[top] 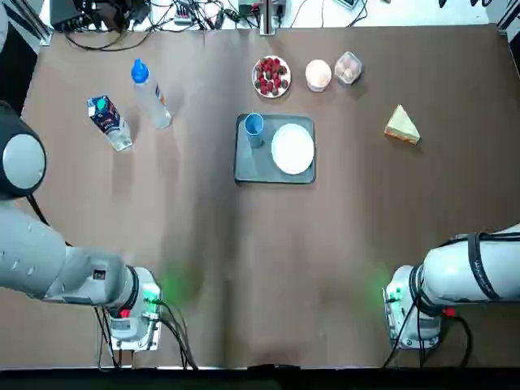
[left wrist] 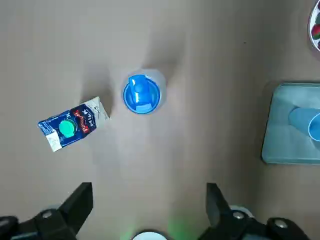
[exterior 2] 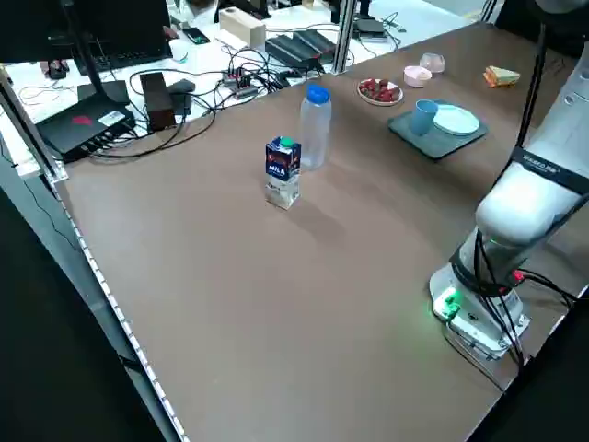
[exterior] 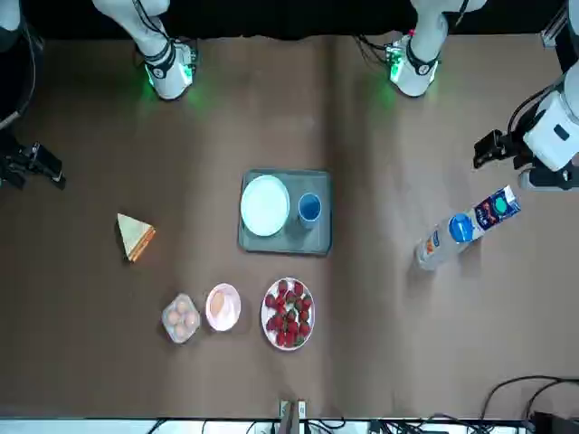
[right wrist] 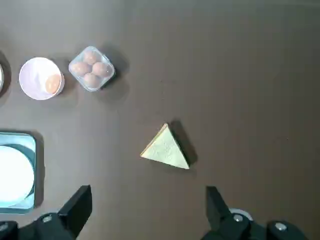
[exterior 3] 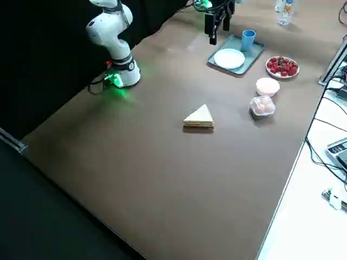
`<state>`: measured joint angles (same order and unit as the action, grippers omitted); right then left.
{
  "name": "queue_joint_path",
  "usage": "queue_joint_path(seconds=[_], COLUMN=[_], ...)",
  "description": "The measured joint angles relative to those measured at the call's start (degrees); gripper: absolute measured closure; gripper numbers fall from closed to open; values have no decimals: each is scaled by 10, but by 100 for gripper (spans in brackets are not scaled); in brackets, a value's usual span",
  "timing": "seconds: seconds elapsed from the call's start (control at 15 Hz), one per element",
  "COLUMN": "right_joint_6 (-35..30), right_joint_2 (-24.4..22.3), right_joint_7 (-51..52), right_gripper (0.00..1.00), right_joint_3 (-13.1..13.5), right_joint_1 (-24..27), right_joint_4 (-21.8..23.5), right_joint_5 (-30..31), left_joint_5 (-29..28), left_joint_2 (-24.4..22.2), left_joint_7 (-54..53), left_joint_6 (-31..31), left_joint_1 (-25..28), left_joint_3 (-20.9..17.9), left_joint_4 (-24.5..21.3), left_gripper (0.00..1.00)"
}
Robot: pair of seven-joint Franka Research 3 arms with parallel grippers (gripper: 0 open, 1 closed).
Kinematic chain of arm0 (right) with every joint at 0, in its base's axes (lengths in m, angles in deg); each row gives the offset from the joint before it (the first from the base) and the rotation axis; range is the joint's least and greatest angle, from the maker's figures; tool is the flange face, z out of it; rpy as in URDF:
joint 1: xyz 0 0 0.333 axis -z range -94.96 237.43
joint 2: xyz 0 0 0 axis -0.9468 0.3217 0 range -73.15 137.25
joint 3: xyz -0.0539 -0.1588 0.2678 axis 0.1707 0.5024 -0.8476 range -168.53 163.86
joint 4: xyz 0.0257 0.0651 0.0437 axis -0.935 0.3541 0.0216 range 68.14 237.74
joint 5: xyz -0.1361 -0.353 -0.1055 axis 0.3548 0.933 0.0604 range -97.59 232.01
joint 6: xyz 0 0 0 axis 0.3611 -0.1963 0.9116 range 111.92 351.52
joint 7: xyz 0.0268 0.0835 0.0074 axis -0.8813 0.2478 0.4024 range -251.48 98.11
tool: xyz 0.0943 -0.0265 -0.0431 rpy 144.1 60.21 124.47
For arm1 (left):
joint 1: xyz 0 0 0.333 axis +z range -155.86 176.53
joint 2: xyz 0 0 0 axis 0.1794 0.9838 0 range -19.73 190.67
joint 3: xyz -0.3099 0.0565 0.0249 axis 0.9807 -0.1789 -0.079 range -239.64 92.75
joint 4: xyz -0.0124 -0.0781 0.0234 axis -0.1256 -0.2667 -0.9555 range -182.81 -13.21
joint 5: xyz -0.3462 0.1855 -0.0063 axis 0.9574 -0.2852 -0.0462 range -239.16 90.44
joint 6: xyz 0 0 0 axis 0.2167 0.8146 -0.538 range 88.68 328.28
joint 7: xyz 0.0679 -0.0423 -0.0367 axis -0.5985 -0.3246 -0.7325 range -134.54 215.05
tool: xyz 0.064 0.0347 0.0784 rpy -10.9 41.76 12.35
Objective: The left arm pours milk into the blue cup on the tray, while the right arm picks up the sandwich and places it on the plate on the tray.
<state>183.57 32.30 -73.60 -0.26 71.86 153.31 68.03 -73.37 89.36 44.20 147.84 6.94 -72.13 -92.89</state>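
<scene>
well, both arms' jaws point(left wrist: 150, 212) point(right wrist: 149, 212) hang spread wide, gripping nothing, touching nothing.

One tray point(top: 249, 169), one plate point(top: 292, 149), one cup point(top: 253, 128). One milk carton point(top: 109, 121), one bottle point(top: 152, 92), one sandwich wedge point(top: 402, 125). One berry dish point(exterior: 288, 314), one pink-white bowl point(exterior: 223, 306), one clear egg container point(right wrist: 92, 69).

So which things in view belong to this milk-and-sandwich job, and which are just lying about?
For the job:
- milk
- cup
- tray
- plate
- sandwich
- left end effector, open
- right end effector, open

Just lying about:
- bottle with blue cap
- dish of berries
- pink bowl
- clear box of eggs
</scene>
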Motion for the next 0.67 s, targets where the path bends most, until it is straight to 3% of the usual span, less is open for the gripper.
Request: queue_joint_path(seconds=[0.53,0.67], right_joint_6=[0,0], right_joint_2=[0,0], right_joint_7=[0,0], right_gripper=[0,0], right_joint_3=[0,0], right_joint_1=[0,1], right_joint_4=[0,0], right_joint_5=[0,0], left_joint_5=[0,0], left_joint_2=[1,2], left_joint_7=[-24,-82], left_joint_6=[0,0], left_joint_1=[3,25], left_joint_3=[-22,-29], left_joint_4=[0,0], left_gripper=[0,0])
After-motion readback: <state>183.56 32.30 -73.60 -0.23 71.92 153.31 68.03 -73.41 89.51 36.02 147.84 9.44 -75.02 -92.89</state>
